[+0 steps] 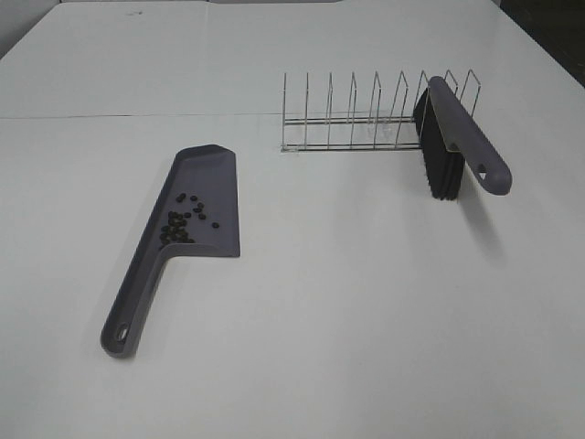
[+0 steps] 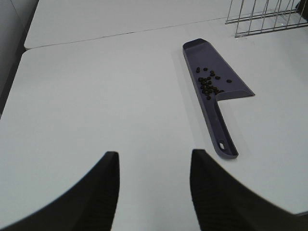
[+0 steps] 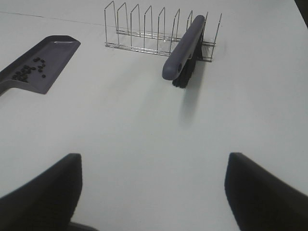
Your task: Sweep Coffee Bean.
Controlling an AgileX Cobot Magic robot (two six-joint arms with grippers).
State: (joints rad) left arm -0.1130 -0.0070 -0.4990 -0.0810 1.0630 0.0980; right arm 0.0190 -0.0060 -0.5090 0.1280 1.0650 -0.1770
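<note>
Several tiny dark coffee beans (image 1: 183,222) lie inside the grey-purple dustpan (image 1: 206,169), which rests flat on the white table at the left; they also show in the left wrist view (image 2: 208,85) and right wrist view (image 3: 29,70). The brush (image 1: 466,137), grey-purple handle with black bristles, leans in the wire rack (image 1: 366,114) at the right end. Neither gripper shows in the exterior view. My left gripper (image 2: 154,187) is open and empty, well short of the dustpan handle (image 2: 224,139). My right gripper (image 3: 151,192) is open and empty, short of the brush (image 3: 185,45).
The wire rack (image 3: 144,29) with several upright dividers stands on the table behind the dustpan (image 3: 53,62). A seam between two table tops runs across the back (image 1: 137,114).
</note>
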